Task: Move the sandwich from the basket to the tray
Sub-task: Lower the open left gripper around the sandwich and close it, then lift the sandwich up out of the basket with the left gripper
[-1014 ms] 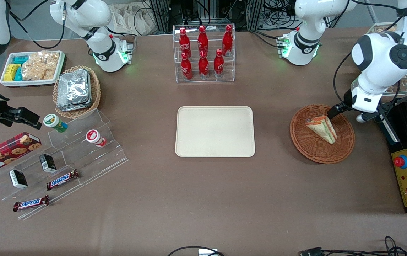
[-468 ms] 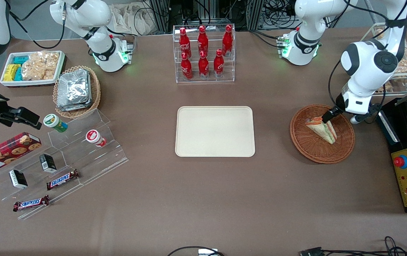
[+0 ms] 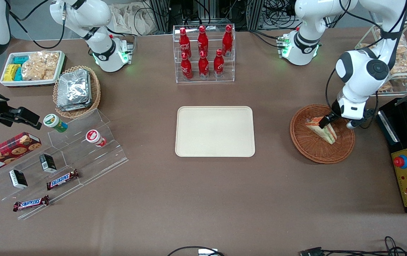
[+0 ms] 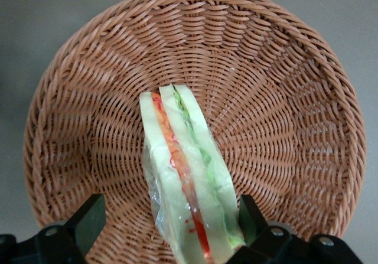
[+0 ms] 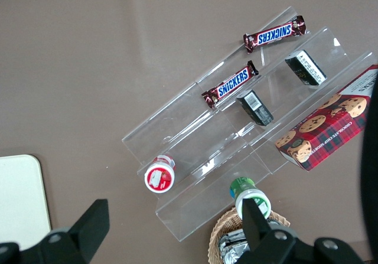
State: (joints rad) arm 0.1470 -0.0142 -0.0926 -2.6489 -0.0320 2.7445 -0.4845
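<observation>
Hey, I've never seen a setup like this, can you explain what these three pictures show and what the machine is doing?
These are two white robot arms at a brown table. One picture looks down from the front; the other two come from cameras on each arm's wrist. The working arm's end effector is coming down over the round brown wicker basket, its two fingers open above the clear-wrapped triangular sandwich, not yet gripping it. The flat cream rectangular tray sits mid-table, toward the parked arm from the basket. Elsewhere are red bottles in a clear rack, foil packets in another wicker basket and chocolate bars.
</observation>
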